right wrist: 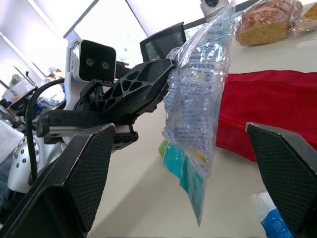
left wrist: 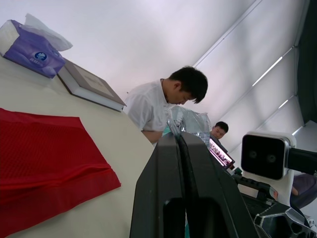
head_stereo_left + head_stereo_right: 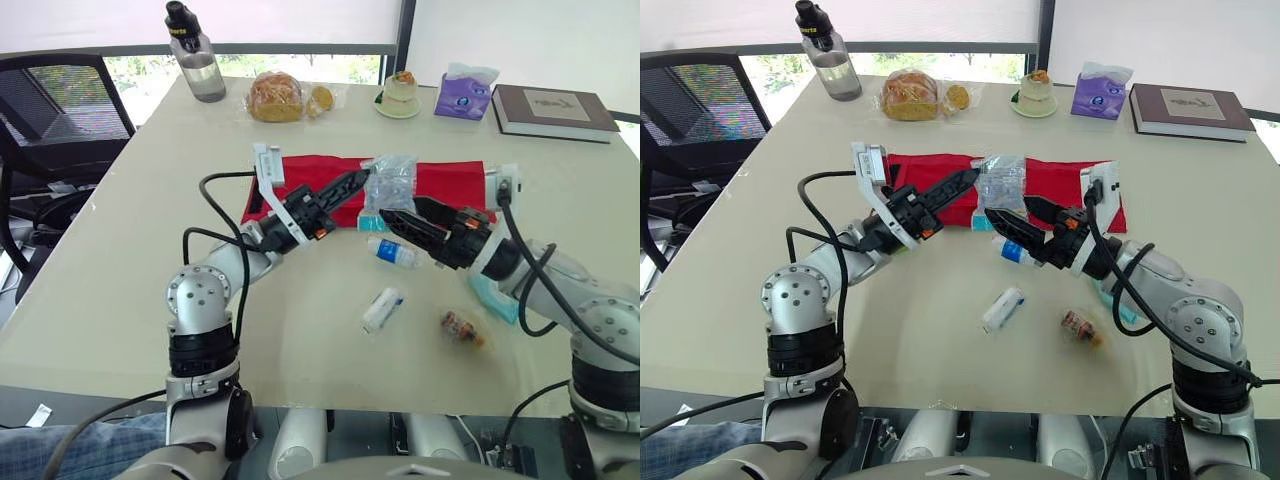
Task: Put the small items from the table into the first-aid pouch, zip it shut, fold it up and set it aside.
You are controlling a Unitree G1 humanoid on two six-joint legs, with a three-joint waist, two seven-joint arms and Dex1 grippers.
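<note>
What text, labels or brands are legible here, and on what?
No text is readable.
On the purple tissue pack, a round blue logo: too blurred.
On the clear plastic packet, blue print: illegible.
On the book, a cover motif: too small.
On the blue-and-white sachet, markings: too small.

Beige table (image 3: 120, 260) — red pouch (image 3: 450, 180) (flat), book (image 3: 552, 110)

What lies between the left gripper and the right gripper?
A clear plastic packet, pinched in the shut left gripper, hangs between it and the open right gripper. The right wrist view shows this best.
</note>
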